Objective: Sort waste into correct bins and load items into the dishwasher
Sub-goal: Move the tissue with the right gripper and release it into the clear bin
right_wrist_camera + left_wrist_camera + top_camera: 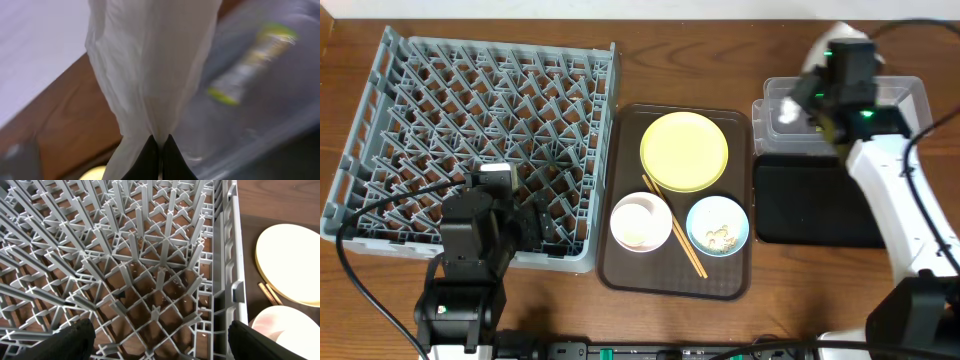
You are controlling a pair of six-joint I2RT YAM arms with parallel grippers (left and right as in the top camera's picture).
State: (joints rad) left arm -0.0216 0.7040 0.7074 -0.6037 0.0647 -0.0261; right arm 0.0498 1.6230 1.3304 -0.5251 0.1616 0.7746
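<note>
Napkin, overhead: crumpled white paper napkin hangs at the right gripper, over the clear rectangular plastic tub at far right. It looks light, limp and easily torn, so a pinch on one fold should be enough.
Right arm, overhead: reaches far from the near right edge, wrist bent down over the tub.
Left arm, overhead: folded low, with the left gripper above the near part of the large grey plastic dish rack.
Left wrist: fingers are well apart with nothing between them. Rack pegs lie below and the round yellow plate is to the right.
Right wrist: fingertips are pressed together on a thin gather of the napkin, the rest draping loose. The green-and-yellow printed wrapper lies in the tub behind.
Judgement: parting the fingers should let the napkin fall into the tub.
</note>
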